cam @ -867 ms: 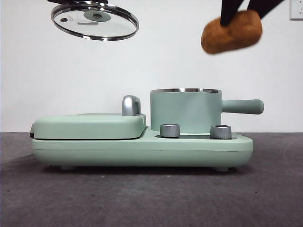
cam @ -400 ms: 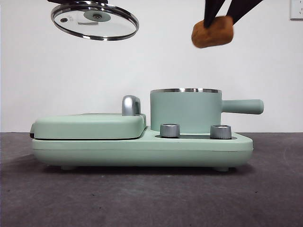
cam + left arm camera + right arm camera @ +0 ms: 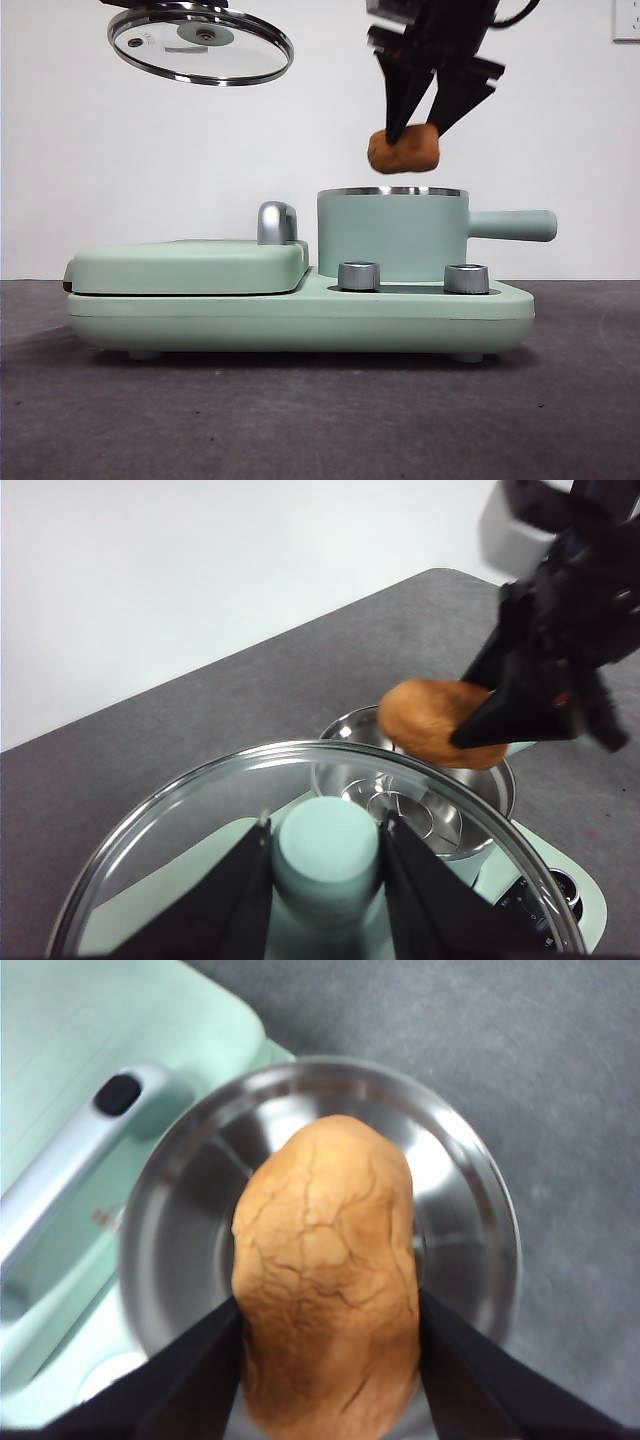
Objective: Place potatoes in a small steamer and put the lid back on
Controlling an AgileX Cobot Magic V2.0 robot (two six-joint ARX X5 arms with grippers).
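Observation:
My right gripper (image 3: 417,128) is shut on the orange-brown potato (image 3: 403,151), which hangs just above the open mint-green steamer (image 3: 392,233). From the right wrist the cracked potato (image 3: 327,1278) covers the middle of the steamer's steel bowl (image 3: 470,1210). High at the left, my left gripper (image 3: 325,870) is shut on the mint-green knob (image 3: 325,850) of the glass lid (image 3: 200,42). The left wrist view also shows the potato (image 3: 430,722) over the steamer (image 3: 490,790), with the right gripper (image 3: 545,685) on it.
The steamer sits on a mint-green appliance base (image 3: 300,315) with two steel dials (image 3: 359,276). A flat griddle cover (image 3: 190,265) with a chrome handle (image 3: 276,222) lies to its left. The steamer's side handle (image 3: 515,225) points right.
The right gripper has carried the potato down and to the left, from high at the right to just over the steamer's rim. The lid has stayed still.

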